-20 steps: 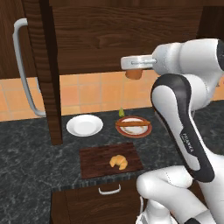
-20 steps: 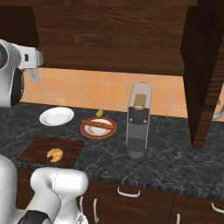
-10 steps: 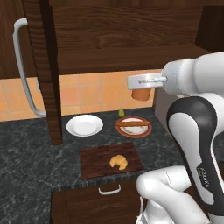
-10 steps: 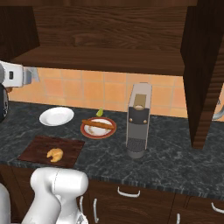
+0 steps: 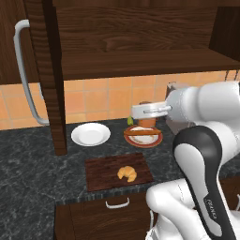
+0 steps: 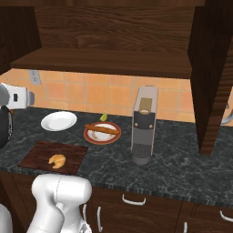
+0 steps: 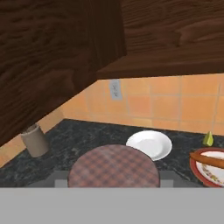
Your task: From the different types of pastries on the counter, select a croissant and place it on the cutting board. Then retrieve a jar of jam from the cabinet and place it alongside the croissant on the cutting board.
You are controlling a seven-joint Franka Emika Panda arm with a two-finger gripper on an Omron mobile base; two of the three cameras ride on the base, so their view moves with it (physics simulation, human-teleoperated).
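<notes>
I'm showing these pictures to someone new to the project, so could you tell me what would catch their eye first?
Probably the jar of jam that the gripper holds above the counter, near the red-rimmed plate bearing the long pastry stick. Next, the golden croissant lying on the dark cutting board at the counter's front edge. The cabinet stands open above, its shelf bare.

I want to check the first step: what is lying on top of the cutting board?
Only the croissant lies on the cutting board, toward its right half. The jar of jam is held in the gripper above the counter, not yet on the board.
</notes>
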